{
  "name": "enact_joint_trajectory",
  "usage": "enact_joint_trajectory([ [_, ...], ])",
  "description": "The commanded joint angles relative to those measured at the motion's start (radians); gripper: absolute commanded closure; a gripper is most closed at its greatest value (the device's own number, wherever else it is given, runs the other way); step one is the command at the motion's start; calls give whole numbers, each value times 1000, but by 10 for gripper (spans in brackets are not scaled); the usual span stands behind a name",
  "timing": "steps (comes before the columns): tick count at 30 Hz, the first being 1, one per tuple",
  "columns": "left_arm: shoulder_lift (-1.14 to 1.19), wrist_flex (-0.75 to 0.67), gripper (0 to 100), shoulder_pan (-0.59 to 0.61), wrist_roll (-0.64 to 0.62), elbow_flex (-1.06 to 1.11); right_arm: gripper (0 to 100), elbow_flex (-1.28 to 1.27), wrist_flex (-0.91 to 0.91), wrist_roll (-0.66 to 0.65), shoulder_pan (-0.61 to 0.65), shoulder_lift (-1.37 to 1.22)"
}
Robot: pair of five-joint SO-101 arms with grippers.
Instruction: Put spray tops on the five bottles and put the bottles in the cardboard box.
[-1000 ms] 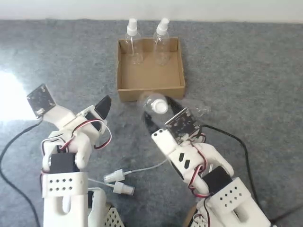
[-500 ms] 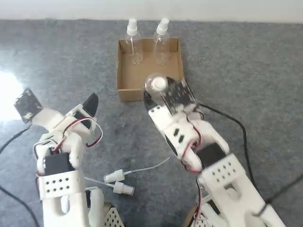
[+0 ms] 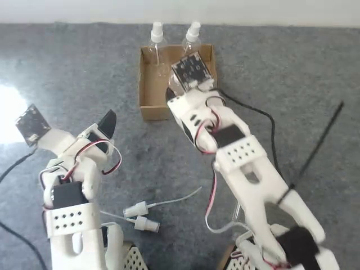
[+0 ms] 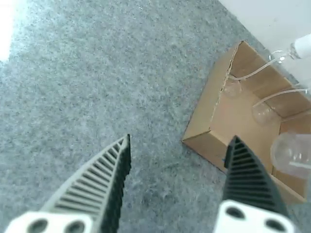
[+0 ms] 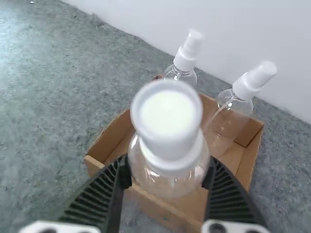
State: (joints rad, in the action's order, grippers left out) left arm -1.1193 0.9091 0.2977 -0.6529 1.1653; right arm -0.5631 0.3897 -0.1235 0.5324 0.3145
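Observation:
My right gripper (image 5: 166, 171) is shut on a clear bottle (image 5: 167, 145) with a white spray top, holding it upright over the front part of the cardboard box (image 5: 112, 145). In the high view the right arm (image 3: 225, 135) stretches over the box (image 3: 147, 95). Two capped bottles (image 3: 156, 42) (image 3: 193, 40) stand against the box's far wall. My left gripper (image 4: 177, 179) hangs open and holds nothing above the grey table, short of the box's near left corner (image 4: 214, 121). Two loose spray tops (image 3: 135, 211) (image 3: 147, 225) lie near the arms' bases.
The grey table surface (image 3: 281, 73) lies open on both sides of the box. A black cable (image 3: 264, 124) trails from the right arm. The loose tops' thin tubes (image 3: 174, 198) stretch across the table between the arms. A white wall borders the far edge.
The right arm has carried the capped bottle forward from in front of the box to over its inside. The left arm swung slightly left earlier and has since kept still.

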Motion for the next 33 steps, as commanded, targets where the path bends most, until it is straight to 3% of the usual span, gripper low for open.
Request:
enact_joint_trajectory([
  [1,-15,-23,709,6,8,-8,859,187,-8,8,-35,-101],
  [17,-15,-21,709,3,8,-5,859,609,-5,9,-96,-547],
  [33,-15,-20,709,3,8,-5,859,787,2,9,-91,-782],
])
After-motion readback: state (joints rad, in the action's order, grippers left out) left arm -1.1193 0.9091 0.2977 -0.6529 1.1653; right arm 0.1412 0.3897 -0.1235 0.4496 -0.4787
